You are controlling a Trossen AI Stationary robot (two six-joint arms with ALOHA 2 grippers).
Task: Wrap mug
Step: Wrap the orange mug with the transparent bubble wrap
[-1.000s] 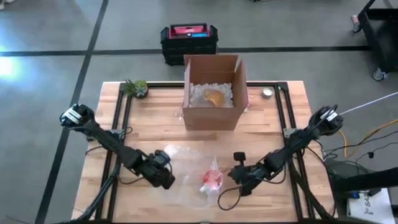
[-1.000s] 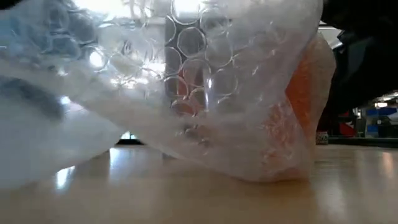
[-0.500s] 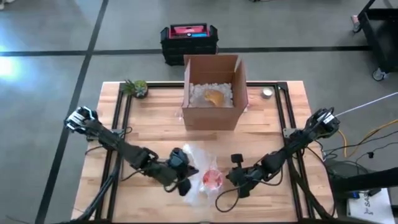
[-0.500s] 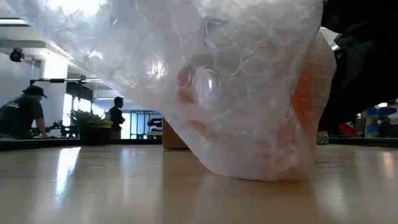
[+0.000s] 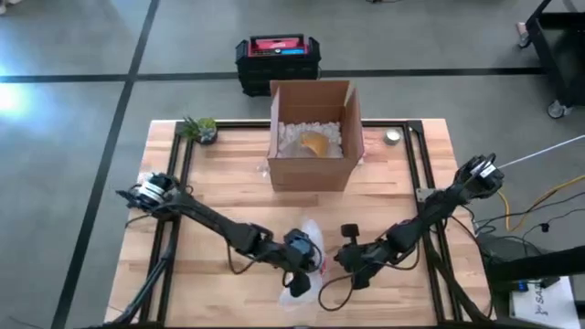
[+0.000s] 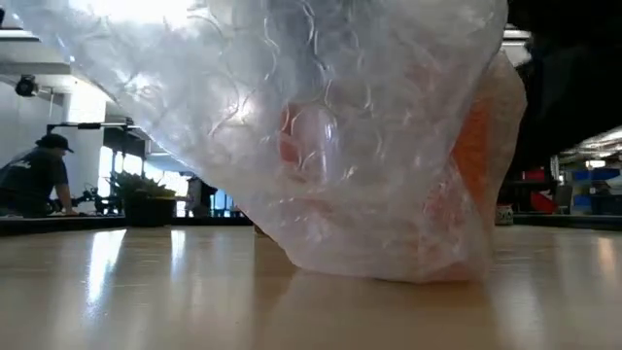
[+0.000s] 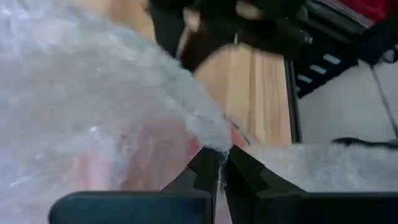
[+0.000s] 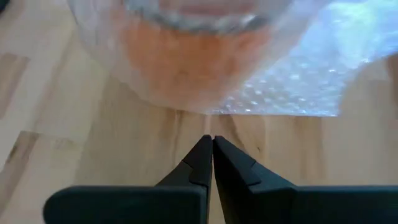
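Standing at the far middle of the wooden table: an open cardboard box, holding white packing peanuts and a tan rounded item (what it is cannot be told). Sitting at the far left corner: a small potted plant, also showing far off in the low view. Lying near the far right corner: a small round silvery object. Resting on the grey floor beyond the table: a black case with a red top. Leaning over a counter in the room behind, at the low view's left: a person in a cap. Showing at the right edge: loose cables.
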